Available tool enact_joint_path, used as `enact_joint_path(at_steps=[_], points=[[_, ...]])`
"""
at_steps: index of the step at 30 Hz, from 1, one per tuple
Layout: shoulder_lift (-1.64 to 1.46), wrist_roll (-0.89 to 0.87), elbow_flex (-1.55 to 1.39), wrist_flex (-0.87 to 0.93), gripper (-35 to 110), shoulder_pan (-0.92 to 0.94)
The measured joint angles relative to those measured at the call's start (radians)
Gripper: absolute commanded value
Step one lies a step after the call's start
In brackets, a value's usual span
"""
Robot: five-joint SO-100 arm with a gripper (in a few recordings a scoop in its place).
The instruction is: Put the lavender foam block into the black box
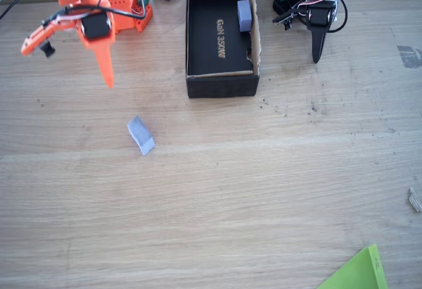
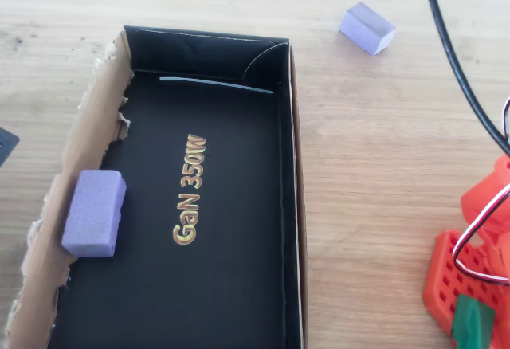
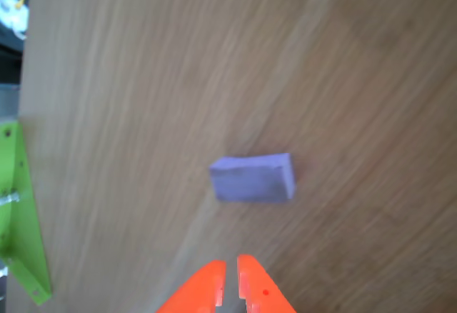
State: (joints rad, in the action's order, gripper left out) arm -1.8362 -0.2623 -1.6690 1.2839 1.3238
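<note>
Presently: small pale lavender foam block [image 1: 140, 135] lies loose on the wooden tabletop [image 1: 264, 190], well apart from the long black cardboard box [image 1: 191, 38] (a second lavender block [image 2: 94, 213] already sits inside). Orange hand [image 3: 230, 284] hovers above, fingertips nearly closed, grasping nothing. Risk: descending unopened, it would nudge the light foam aside.
</note>
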Motion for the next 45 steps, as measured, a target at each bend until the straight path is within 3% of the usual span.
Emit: enact_joint_path(at_steps=[14, 35, 45], points=[[0.061, -0.064, 0.072, 0.012, 0, -0.103], [0.178, -0.68, 0.189, 0.281, 0, -0.066], [0.249, -0.859, 0.287, 0.448, 0, -0.083]])
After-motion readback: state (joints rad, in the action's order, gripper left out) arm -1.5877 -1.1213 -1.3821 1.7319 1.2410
